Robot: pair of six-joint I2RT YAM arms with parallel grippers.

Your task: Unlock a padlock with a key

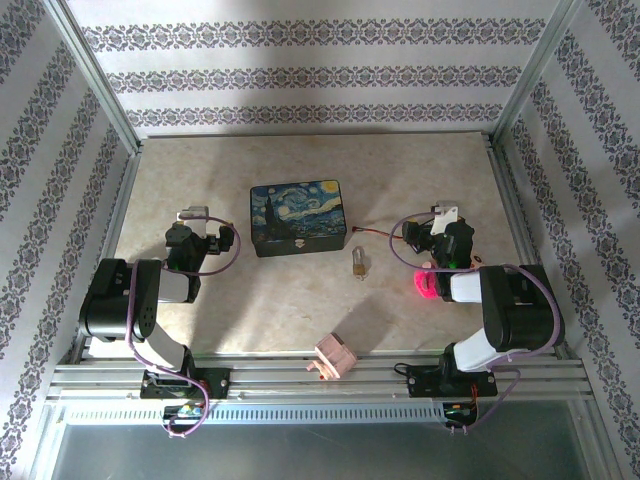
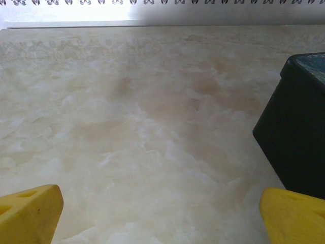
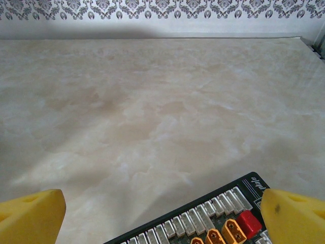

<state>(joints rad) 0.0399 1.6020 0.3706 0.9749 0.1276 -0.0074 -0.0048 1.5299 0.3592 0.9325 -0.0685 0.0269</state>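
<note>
both tools, left tool (image 2: 161, 217) and right tool (image 3: 162, 217), gape wide, empty. the padlock (image 1: 357, 264) lies on the counter (image 1: 230, 320) at 5 o'clock from the box (image 1: 298, 217); small, stiff, likely slippery: pinch its brass body.

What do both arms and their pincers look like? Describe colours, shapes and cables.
Both the left arm and right arm are built of chunky black segments with white links, and a purple cable loops along each. The left pincer and right pincer have bright yellow, wedge-shaped fingers.
</note>
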